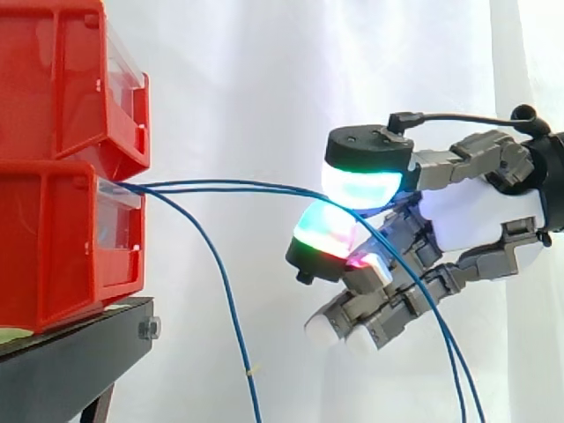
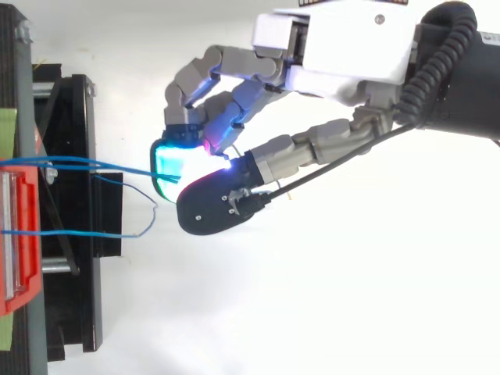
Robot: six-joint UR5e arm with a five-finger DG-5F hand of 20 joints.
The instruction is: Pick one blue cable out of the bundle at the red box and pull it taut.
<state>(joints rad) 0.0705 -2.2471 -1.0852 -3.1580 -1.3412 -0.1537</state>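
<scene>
Side view: the hand (image 1: 476, 211), centre right, has its thumb and a fingertip pinched on the blue cable (image 1: 238, 185), which leaves the lower red box (image 1: 62, 238) at left. Two strands reach the pads (image 1: 361, 187); I can't tell whether both are caught. A loose strand (image 1: 231, 326) droops to the bottom edge.

Top view: the blue cable (image 2: 101, 166) runs from the red box (image 2: 16, 234) at the left edge into the hand (image 2: 344, 39). I'd judge the grip made and the pull pending: draw rightward, holding the pinch, until the bow straightens.

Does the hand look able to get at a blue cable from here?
Probably yes. Two blue cables run from the red box up to the hand with nothing across them; whether it grips them I cannot tell. A third cable hangs slack nearer the box.
</scene>
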